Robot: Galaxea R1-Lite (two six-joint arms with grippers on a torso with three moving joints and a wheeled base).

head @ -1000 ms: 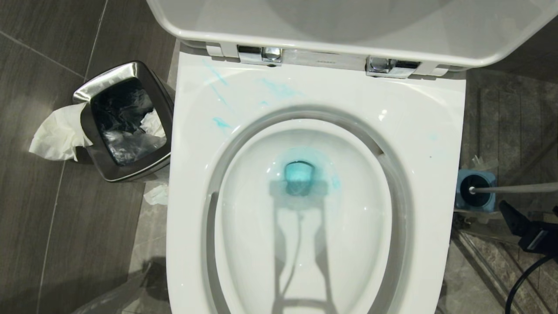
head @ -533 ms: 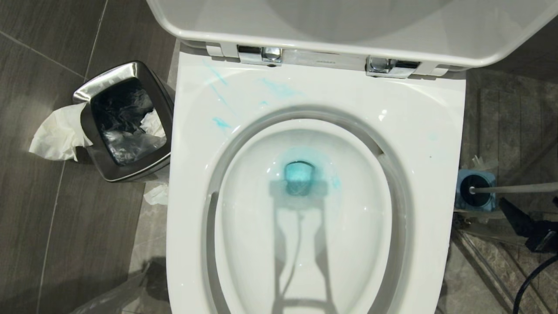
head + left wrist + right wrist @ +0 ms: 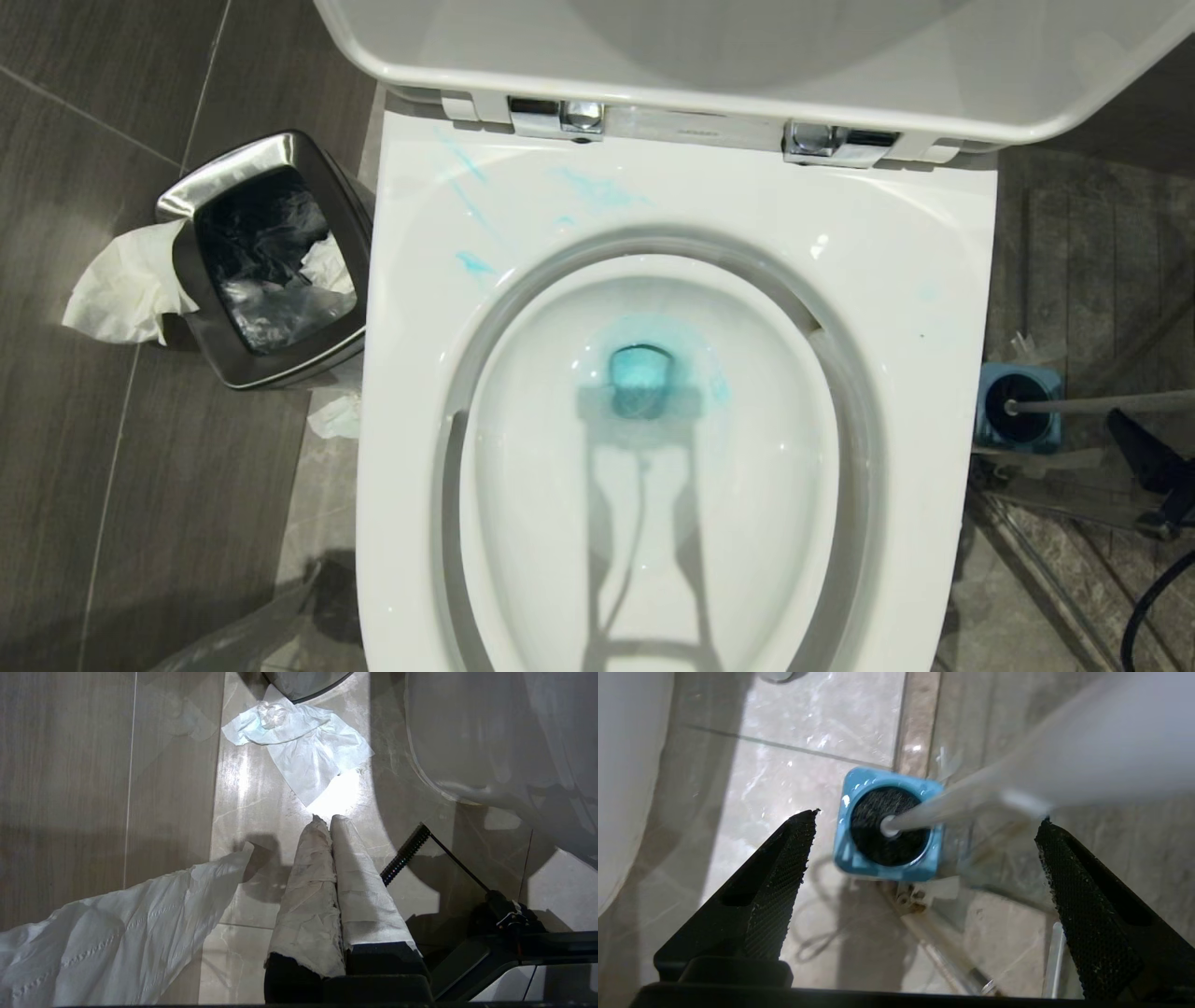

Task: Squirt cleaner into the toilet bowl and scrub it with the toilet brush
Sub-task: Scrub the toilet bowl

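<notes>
One toilet brush point(image 3: 924, 812), one toilet bowl point(image 3: 672, 215), two hinges point(image 3: 560, 115).

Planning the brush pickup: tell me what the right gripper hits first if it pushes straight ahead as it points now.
Probably the toilet brush: its handle slants between the open fingers of the right gripper, with the blue holder straight beyond. Depth is unclear, so it could pass the handle and meet the holder first.

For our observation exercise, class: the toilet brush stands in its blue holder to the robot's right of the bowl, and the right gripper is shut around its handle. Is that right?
Not quite. The right gripper is open, its fingers spread either side of the toilet brush without gripping the handle, as the right wrist view shows. The brush does stand in its blue holder to the right of the toilet bowl.
</notes>
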